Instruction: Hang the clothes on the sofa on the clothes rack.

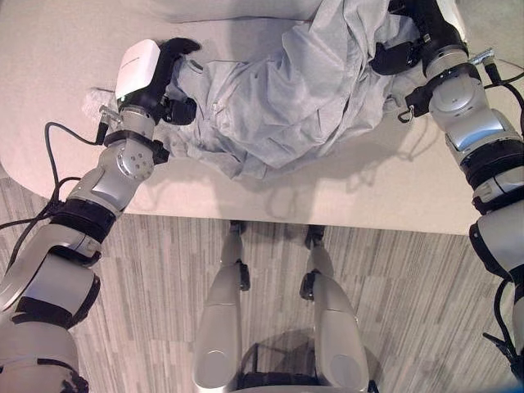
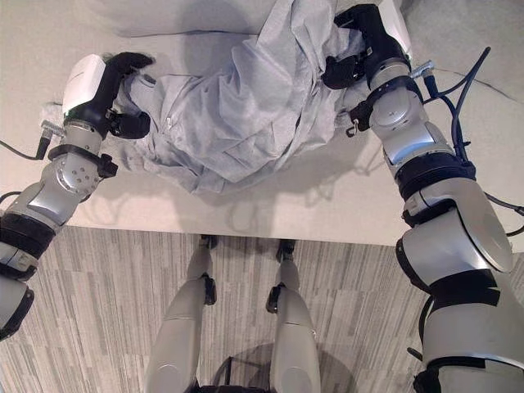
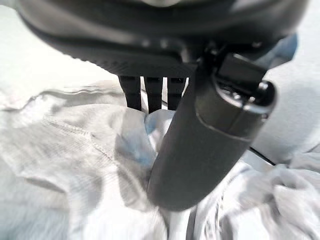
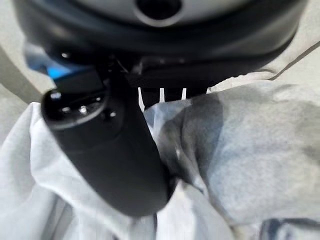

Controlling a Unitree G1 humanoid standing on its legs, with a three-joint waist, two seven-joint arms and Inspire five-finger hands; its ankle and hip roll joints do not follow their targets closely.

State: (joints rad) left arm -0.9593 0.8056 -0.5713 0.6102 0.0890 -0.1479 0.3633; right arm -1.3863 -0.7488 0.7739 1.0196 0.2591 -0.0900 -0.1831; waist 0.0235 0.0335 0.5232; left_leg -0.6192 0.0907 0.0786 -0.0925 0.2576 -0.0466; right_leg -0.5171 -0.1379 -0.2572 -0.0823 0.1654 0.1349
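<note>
A crumpled light grey garment is spread across the beige sofa seat, its lower folds close to the seat's front edge and its upper part bunched up toward the back right. The left hand is closing on the garment's left end, cloth between thumb and curled fingers in the left wrist view. The right hand is closing on the raised right part of the garment, fabric between its thumb and fingers, near the seat's right edge.
</note>
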